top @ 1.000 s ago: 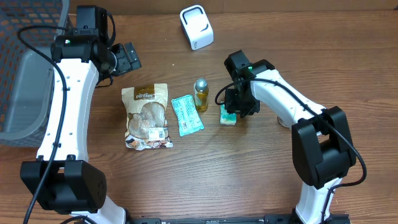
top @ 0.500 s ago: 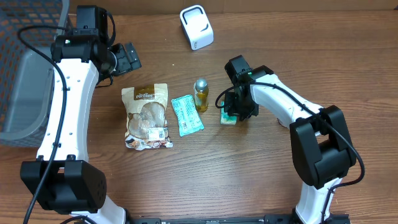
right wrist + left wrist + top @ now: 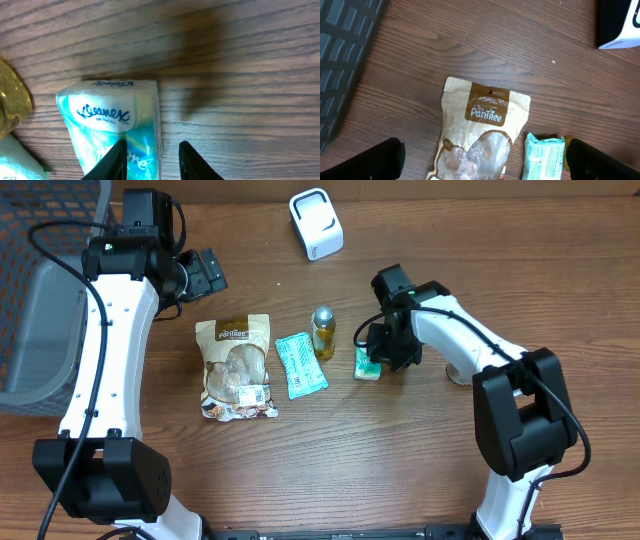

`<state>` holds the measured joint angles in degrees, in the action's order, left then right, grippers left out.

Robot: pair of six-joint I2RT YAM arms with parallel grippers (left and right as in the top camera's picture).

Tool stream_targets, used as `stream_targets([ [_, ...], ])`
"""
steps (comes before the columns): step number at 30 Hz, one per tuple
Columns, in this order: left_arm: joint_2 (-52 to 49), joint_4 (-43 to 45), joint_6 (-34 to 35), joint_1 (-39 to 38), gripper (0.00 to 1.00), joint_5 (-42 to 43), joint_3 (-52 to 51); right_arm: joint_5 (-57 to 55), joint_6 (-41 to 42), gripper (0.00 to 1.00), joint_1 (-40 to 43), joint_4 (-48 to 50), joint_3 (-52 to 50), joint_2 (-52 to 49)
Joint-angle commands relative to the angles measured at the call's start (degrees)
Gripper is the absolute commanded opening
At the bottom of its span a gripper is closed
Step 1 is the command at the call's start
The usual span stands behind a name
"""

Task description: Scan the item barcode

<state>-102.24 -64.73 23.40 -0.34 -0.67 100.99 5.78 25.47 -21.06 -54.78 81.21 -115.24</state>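
- The tissue pack (image 3: pixel 107 125) lies flat on the counter (image 3: pixel 400 470), logo face up. It sits just right of the small bottle (image 3: pixel 323 332) of golden liquid and well apart from the white scanner (image 3: pixel 316 223) at the far edge.
- Your right pincer (image 3: pixel 150 160) hangs directly over the pack with its jaws partly apart and nothing held. One fingertip (image 3: pixel 119 159) sits over the pack's top face. The other is off its right edge, over bare wood.
- Your left pincer (image 3: pixel 208 273) is spread wide and empty, above the snack pouch (image 3: pixel 482 135), and plays no part here.
- Expect the pack to be very light and soft — film wrap over folded tissue. It will probably dent under the jaws instead of resisting, and the glossy film may slide.
- As the jaws stand, closing would likely catch only the right edge and crumple the wrap. I'd suggest you centre over the pack and take it across its narrow width, both long sides between the fingers.
- Squeeze gently but fully — with too little bite the pack could tilt or slip out on the lift.
- I can't see a barcode on the upturned face. It may be underneath, so keep the broad faces uncovered for the scanner.
- Mind the bottle on the left, as it looks easy to tip.
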Motion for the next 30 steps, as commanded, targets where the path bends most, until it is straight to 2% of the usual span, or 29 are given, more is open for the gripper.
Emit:
stream_targets([
  [1,0.6,0.0,-0.7,-0.1,1.00,0.1,1.0,2.0,0.1,0.29,0.2,0.3,1.4,1.8],
  [10,0.6,0.0,-0.7,-0.1,1.00,0.1,1.0,2.0,1.0,0.29,0.2,1.2,0.1,1.6],
  [23,0.6,0.0,-0.7,-0.1,1.00,0.1,1.0,1.9,1.6,0.17,0.2,5.4,-4.8,0.4],
  [30,0.6,0.0,-0.7,-0.1,1.00,0.1,1.0,1.8,1.6,0.23,0.2,3.6,-4.8,0.4],
])
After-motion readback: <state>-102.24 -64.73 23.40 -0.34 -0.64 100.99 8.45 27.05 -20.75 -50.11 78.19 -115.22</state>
